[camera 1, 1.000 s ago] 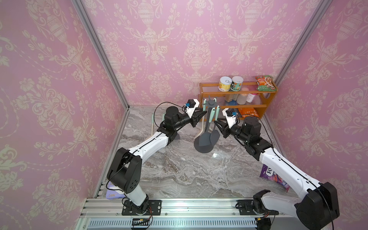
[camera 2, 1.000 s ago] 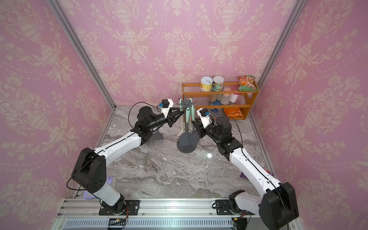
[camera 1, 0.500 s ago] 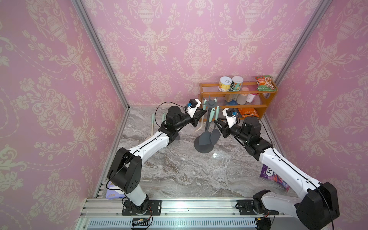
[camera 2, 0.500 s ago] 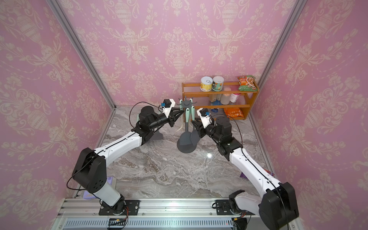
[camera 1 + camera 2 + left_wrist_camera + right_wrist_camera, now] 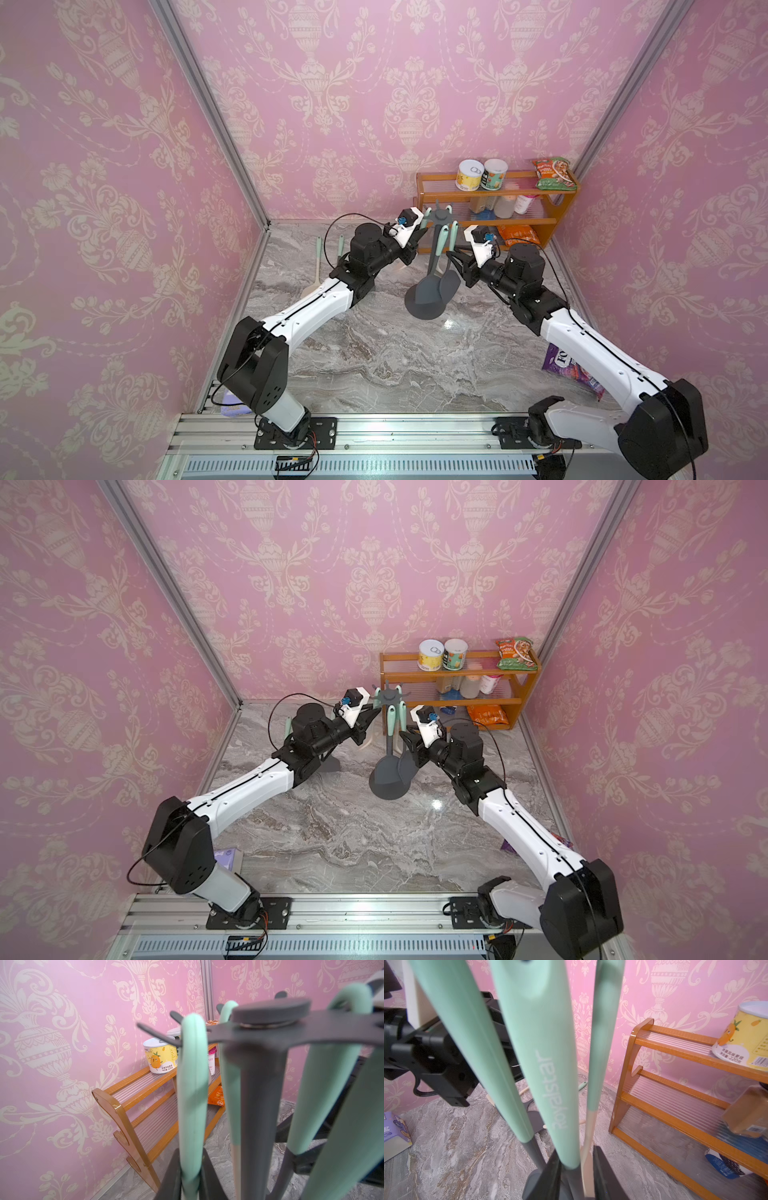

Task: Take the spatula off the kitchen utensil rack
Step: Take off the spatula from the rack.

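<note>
Left gripper (image 5: 190,1162) clamps 1 mint handle (image 5: 192,1084) on kitchen utensil rack (image 5: 270,1014); right gripper (image 5: 575,1164) unclear.

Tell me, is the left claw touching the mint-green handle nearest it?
Touching. The left wrist view shows the fingers of the left gripper pressing both sides of the mint handle.

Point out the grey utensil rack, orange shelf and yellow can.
dark grey utensil rack (image 5: 441,215): in a top view, crown.
orange wooden two-tier shelf (image 5: 116,1109): left wrist view, end panel.
yellow pineapple can (image 5: 160,1059): left wrist view, label.
</note>
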Tool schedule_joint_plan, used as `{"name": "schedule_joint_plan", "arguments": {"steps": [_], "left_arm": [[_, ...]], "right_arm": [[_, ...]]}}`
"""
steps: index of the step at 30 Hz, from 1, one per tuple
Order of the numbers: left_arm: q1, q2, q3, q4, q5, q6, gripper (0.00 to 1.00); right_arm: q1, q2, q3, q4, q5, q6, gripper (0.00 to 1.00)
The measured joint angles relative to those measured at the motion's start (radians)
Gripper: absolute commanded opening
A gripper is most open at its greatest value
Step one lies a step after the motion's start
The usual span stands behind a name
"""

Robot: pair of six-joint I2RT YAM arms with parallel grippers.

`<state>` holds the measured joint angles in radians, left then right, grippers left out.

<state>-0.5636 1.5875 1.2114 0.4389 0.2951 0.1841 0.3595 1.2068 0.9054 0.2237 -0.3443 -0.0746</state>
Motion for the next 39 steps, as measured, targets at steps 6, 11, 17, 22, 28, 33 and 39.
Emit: {"name": "schedule_joint_plan", "arguments": {"steps": [6, 11, 17, 22, 28, 33, 39], "left_arm": [[-0.003, -0.006, 0.0, -0.012, -0.071, 0.023, 0.01], [-0.003, -0.014, 0.0, -0.019, -0.123, 0.046, 0.01], [-0.003, -0.024, 0.006, -0.026, -0.153, 0.055, 0.01], [-0.002, -0.03, 0.02, -0.043, -0.193, 0.077, 0.01], [0.005, -0.031, 0.039, -0.056, -0.226, 0.105, 0.01], [0.036, -0.037, 0.041, -0.067, -0.24, 0.111, 0.0], [0.084, -0.051, 0.044, -0.089, -0.278, 0.106, 0.0]], "right_arm": [[0.0, 0.0, 0.0, 0.0, 0.0, 0.0, 0.29], [0.0, 0.0, 0.0, 0.0, 0.0, 0.0, 0.29], [0.0, 0.0, -0.005, 0.001, 0.001, 0.0, 0.29], [0.0, 0.0, -0.017, 0.003, 0.002, 0.0, 0.3], [0.0, -0.004, -0.019, 0.002, 0.003, 0.0, 0.3], [0.0, -0.019, -0.019, -0.001, 0.004, -0.001, 0.3], [0.0, -0.036, -0.022, -0.003, 0.008, -0.001, 0.31]]}}
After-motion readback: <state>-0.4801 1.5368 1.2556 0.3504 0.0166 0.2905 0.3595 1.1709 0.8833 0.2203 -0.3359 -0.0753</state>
